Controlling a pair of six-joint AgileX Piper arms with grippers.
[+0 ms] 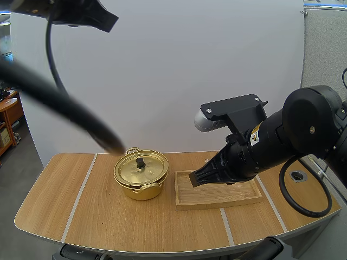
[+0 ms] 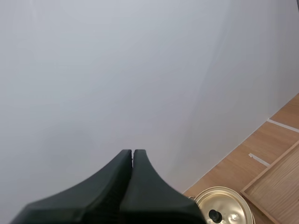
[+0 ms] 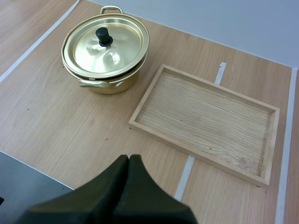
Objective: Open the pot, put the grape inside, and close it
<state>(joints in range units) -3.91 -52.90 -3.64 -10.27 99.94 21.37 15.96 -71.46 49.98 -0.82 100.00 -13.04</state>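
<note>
High view: R arm (image 1: 282, 135) hides tray (image 1: 217, 199) rear; L gripper (image 2: 133, 156), R gripper (image 3: 129, 161) clenched, empty.

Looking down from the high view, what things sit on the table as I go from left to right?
pot, with its lid on → wooden tray

The pot (image 3: 127, 80) is gold-coloured metal, polished and glossy. Its lid (image 3: 119, 49) is the same bright metal, smooth, with uneven reflections across its top. The knob (image 3: 103, 35) on the lid is black and dull, plastic by the look. The wooden tray (image 3: 205, 116) is pale bare wood, matt, with clear grain. The table (image 3: 51, 121) has a smooth wood-grain top with a faint satin sheen, crossed by pale strips (image 3: 187, 170). The left gripper (image 2: 132, 151) and right gripper (image 3: 129, 157) are matt black.
</note>
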